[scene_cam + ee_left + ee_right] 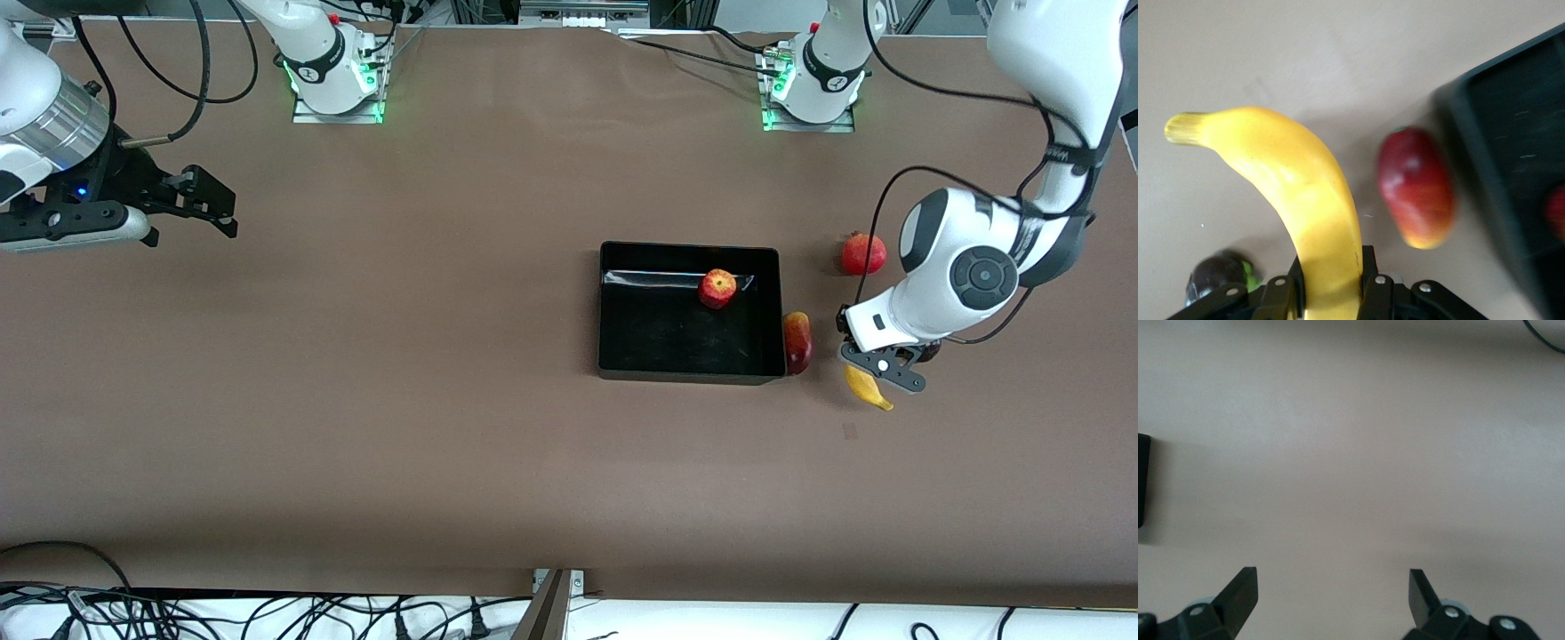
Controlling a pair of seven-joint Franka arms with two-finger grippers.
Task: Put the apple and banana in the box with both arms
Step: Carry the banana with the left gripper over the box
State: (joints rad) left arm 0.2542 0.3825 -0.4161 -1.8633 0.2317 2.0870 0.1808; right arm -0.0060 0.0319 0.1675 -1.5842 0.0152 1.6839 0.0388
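The apple (717, 288) lies inside the black box (622, 307), near the box's wall toward the robot bases. My left gripper (876, 366) is shut on the yellow banana (867, 388) and holds it above the table beside the box, at the left arm's end. In the left wrist view the banana (1298, 200) runs out from between the fingers (1368, 283), with the box (1485, 167) to one side. My right gripper (209, 204) is open and empty, over bare table at the right arm's end; it also shows open in the right wrist view (1333, 590).
A red-yellow mango-like fruit (797, 341) lies against the box's outer wall, also seen in the left wrist view (1417, 187). A pomegranate (863, 254) lies farther from the front camera. A dark fruit (1218, 275) lies beside the left gripper.
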